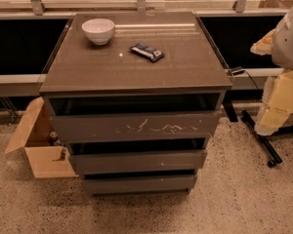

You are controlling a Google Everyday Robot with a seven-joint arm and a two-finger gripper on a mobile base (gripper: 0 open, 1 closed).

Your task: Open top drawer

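1. A grey three-drawer cabinet (pixel 136 72) stands on a speckled floor. On its top are a white bowl (pixel 98 30) at the back left and a dark-wrapped snack bar (pixel 146 52) near the middle.
2. The top drawer (pixel 134 126), the tallest front, scored with pale squiggly scratches, sits directly beneath the cabinet top. A dark recess runs above it.
3. The drawer appears shut: its front lies roughly in line with the two narrower fronts below, and none of its inside shows.
4. The gripper is partly in frame, and it is open. Its white rounded casing (pixel 289 33) and cream-coloured fingers show at the right edge, well apart from the drawer.
5. By this view the task is at its start, with the reach, the hold on the front's upper edge and the pull all left to do.
6. An open cardboard box (pixel 36 145) lies on the floor to the left.
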